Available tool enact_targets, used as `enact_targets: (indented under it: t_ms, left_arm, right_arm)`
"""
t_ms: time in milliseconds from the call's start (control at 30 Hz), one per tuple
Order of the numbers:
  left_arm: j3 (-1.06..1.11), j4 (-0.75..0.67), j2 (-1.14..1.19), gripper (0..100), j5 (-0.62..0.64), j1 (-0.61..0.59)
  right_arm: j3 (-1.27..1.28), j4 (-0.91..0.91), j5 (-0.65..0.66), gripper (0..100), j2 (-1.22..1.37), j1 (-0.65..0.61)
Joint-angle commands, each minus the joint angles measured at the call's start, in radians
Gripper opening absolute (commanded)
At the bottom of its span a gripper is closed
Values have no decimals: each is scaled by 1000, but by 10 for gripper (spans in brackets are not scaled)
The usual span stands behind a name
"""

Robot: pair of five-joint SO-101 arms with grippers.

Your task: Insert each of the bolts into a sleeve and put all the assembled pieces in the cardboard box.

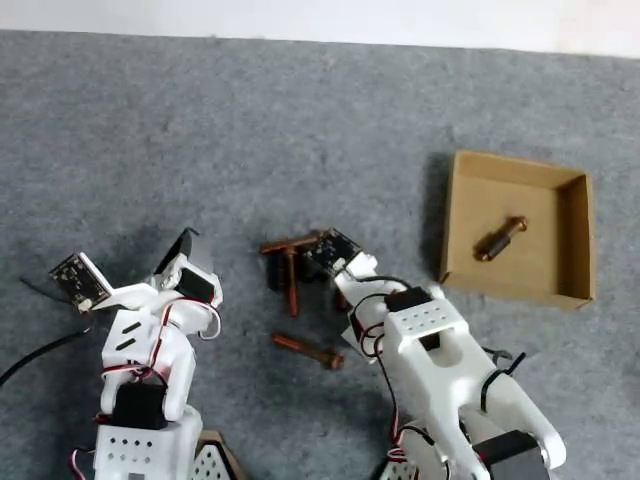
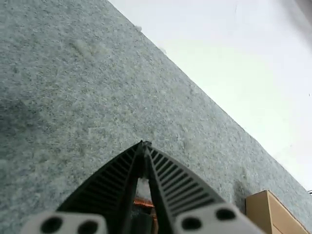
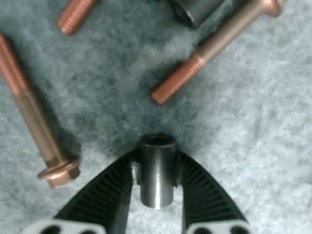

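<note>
From above, four loose bolts lie on the grey table (image 1: 200, 120): one bolt (image 1: 286, 245) lying crosswise, a second bolt (image 1: 292, 287) touching it at a right angle, a third bolt (image 1: 308, 350) apart from them, nearer the arms, and a fourth mostly hidden under the right arm. The cardboard box (image 1: 470, 170) sits well to the right and holds one assembled piece (image 1: 500, 238), a bolt in its sleeve, lying at a slant. The left hand (image 1: 186, 250) is off to the left of the loose bolts.

In the left wrist view the left hand is closed, its tips touching, above bare table. Something copper-coloured shows low in the gap; I cannot tell what it is.

In the right wrist view the right hand (image 3: 156, 157) grips one dark sleeve (image 3: 157, 180) between its fingers. Three bolts lie around it, and a second sleeve (image 3: 195, 9) lies beyond.
</note>
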Motion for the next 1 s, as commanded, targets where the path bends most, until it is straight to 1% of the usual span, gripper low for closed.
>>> enact_targets:
  t_ms: [0,200,433,967]
  left_arm:
    - [-4,-25,-15,6,-8,-8]
    - [-4,-25,-15,6,-8,-8]
    - [-5,-25,-15,6,-8,-7]
    - [-7,-25,-15,6,-8,-12]
  right_arm:
    - [-4,27,-3,74,21,13]
    - [-5,30,-2,74,28,15]
    - [-1,114,-3,74,30,15]
    - [-4,119,-5,74,21,16]
